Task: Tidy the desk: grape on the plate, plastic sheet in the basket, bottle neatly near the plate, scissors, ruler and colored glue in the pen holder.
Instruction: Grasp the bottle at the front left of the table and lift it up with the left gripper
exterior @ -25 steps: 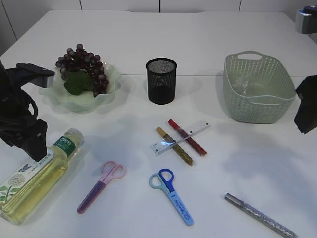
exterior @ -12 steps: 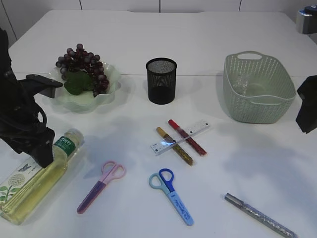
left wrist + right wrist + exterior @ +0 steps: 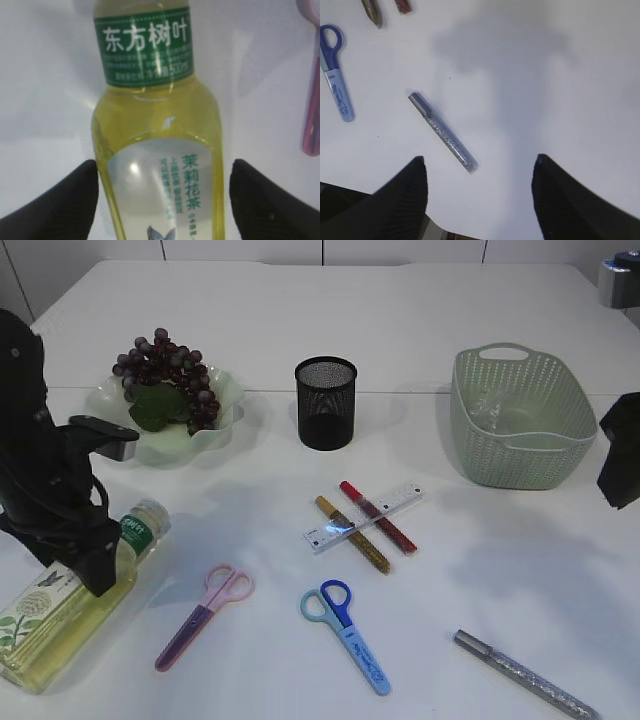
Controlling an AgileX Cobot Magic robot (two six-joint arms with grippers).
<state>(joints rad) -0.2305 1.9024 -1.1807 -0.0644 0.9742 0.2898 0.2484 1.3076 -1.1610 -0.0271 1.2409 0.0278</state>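
The bottle (image 3: 45,625) of yellow tea lies on its side at the front left. My left gripper (image 3: 85,565) is low over it, open, one finger on each side of the bottle's body (image 3: 157,150). The grape (image 3: 165,370) rests on the green plate (image 3: 228,390). The clear ruler (image 3: 363,516) lies across red glue (image 3: 395,535) and gold glue (image 3: 370,553). Pink scissors (image 3: 205,615) and blue scissors (image 3: 348,632) lie in front. My right gripper (image 3: 480,158) hangs open and empty above silver glue (image 3: 443,132). A clear plastic sheet (image 3: 488,405) shows inside the basket (image 3: 520,455).
The black mesh pen holder (image 3: 325,402) stands upright between the plate and the basket. The silver glue (image 3: 525,675) lies near the front right edge. The pink scissors' handle (image 3: 312,100) lies close to the right of the bottle's neck.
My left arm has shifted right and lower along the bottle, so more of it now covers the bottle's body. The right arm and the loose items have not moved.
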